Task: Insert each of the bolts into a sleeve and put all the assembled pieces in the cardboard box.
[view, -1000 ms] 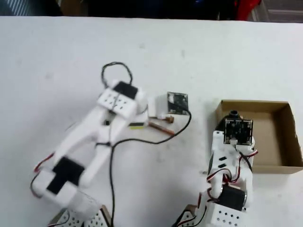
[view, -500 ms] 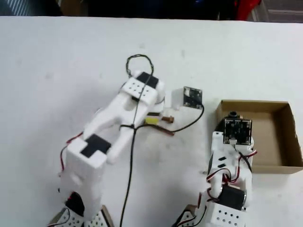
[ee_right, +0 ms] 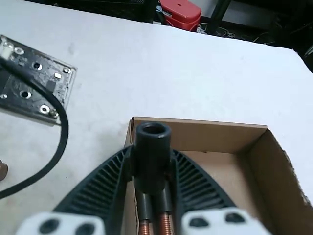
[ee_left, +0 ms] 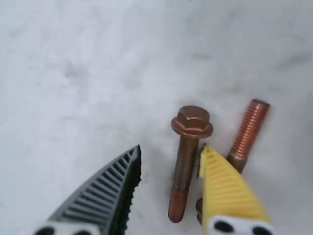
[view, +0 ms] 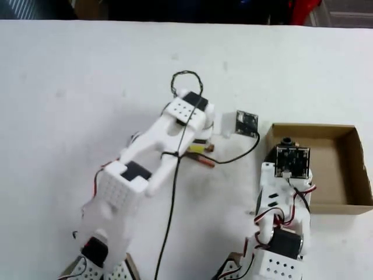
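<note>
Two copper bolts lie side by side on the white table. One bolt, hex head up, lies between the black and yellow fingers of my open left gripper. The other bolt lies just outside the yellow finger. From above, the left gripper hovers over these bolts at mid-table. My right gripper is shut on an upright black sleeve at the far-left corner of the cardboard box. Two copper threaded ends show under the sleeve.
The open cardboard box stands at the right, with the right gripper at its left wall. The left arm's camera board and its black cable hang between the bolts and the box. The far half of the table is bare white.
The left arm has swung right and farther out across the table, bringing its gripper over the two bolts. The right arm and its sleeve have stayed put.
</note>
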{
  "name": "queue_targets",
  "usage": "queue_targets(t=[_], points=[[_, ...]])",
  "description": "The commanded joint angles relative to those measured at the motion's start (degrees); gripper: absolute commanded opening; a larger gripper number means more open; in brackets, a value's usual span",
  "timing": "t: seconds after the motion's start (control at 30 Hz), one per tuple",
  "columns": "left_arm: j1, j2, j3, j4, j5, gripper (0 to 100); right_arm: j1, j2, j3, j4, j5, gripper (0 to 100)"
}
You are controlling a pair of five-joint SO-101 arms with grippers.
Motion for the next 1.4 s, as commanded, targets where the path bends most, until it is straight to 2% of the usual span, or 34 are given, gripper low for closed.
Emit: queue_targets(t=[0.0, 0.43, 0.6, 0.7, 0.9, 1.23, 1.3, 1.37], points=[[0.8, 0.9, -5.5, 0.1, 0.0, 22, 0.2, -0.6, -0.5, -1.5, 0.0, 1.8], [3.8, 5.1, -7.5, 0.2, 0.4, 9, 0.2, -0.6, -0.5, -1.5, -0.1, 1.8], [3.1, 4.8, -7.6, -0.6, 8.4, 3, 0.2, -0.6, -0.5, -1.5, -0.3, 1.8], [2.7, 5.2, -7.3, -5.3, 13.0, 2, 0.2, -0.6, -0.5, -1.5, -0.4, 1.8], [0.2, 4.7, -7.6, -8.7, 16.5, 2, 0.0, -0.6, -0.4, -1.3, -0.4, 1.8], [0.5, 4.6, -7.6, 2.6, 16.9, 2, -3.6, -0.6, 3.0, -5.9, -0.1, 1.7], [0.6, 4.5, -7.7, 6.2, 21.0, 2, -3.6, -0.6, 3.7, -7.5, 0.0, 1.7], [0.2, 4.6, -9.8, 10.2, 29.1, 2, -3.6, -0.6, 3.9, -7.9, 0.0, 1.7]])
